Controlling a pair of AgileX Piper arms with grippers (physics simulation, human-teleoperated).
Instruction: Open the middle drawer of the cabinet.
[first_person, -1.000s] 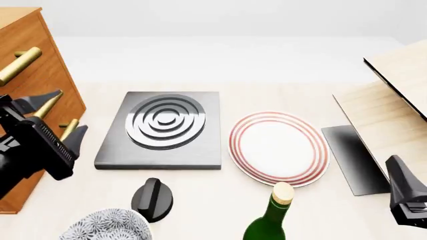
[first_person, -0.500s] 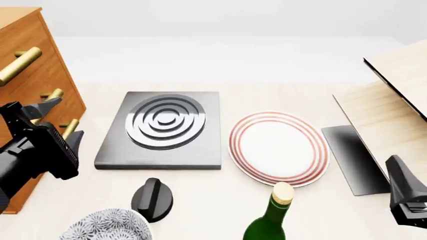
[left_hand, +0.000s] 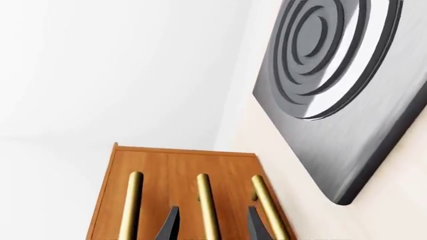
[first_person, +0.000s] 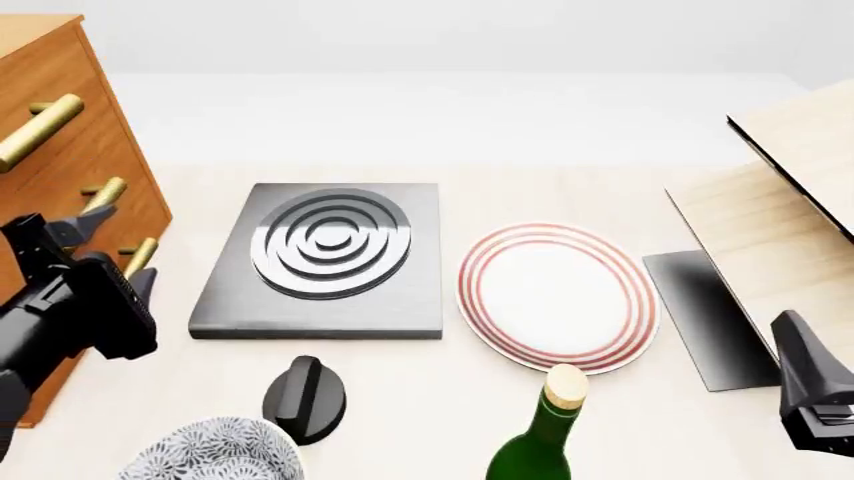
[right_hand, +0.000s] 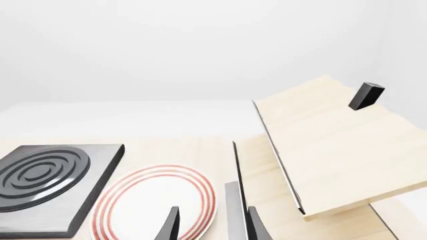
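Drawer: middle drawer (left_hand: 200, 172) of tall orange-brown wooden cabinet (first_person: 54, 170) not yet out.
Left gripper (left_hand: 208, 226): spread, straddling middle brass handle (left_hand: 207, 207), not clamped.
Remaining: clamp, pull.

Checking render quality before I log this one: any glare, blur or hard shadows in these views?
Front view: sharp, even lighting, only soft shading beside the hob. Left wrist view: a bright sheen streaks the hob's rings; the brass handles are crisp. Right wrist view: flat light, no blur, plate clear.
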